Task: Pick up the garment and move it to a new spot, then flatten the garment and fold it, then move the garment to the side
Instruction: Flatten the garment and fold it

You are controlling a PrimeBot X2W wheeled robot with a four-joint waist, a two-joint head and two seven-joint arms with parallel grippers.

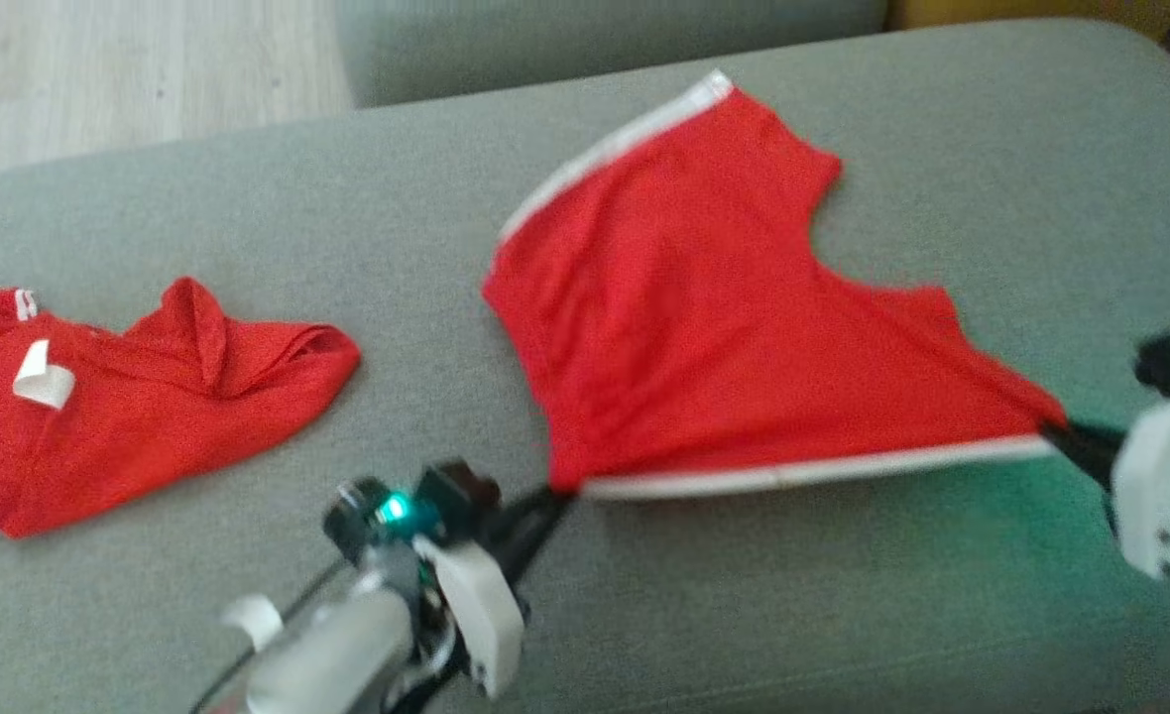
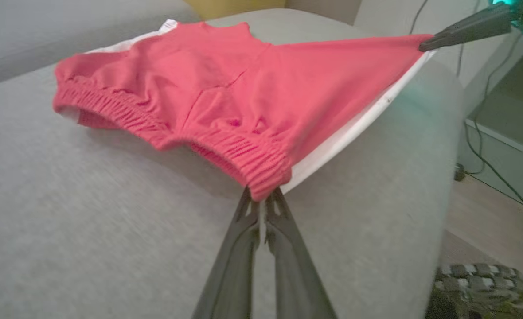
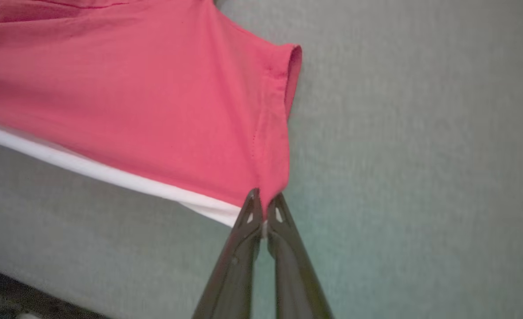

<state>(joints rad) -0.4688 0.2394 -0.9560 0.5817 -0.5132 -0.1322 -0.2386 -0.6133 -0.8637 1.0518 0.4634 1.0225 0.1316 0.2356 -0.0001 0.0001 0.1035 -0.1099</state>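
Left gripper [image 1: 553, 493]: fingers pinched together on a corner of the garment [image 1: 704, 327], forearm [image 1: 327, 645] angling in from below.
Right gripper [image 1: 1053, 433]: clamped on the opposite corner, wrist [image 1: 1155, 496] far right.

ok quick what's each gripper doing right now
left gripper: shut on the red shorts, at the waistband corner
right gripper: shut on the red shorts, at a leg hem corner

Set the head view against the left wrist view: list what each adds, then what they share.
Head view adds: a second red garment crumpled at far left. Left wrist view adds: the gathered elastic waistband, cables and a checked item on the floor. Shared: red shorts stretched between left claw and right claw, both shut on corners, over the grey cushion.
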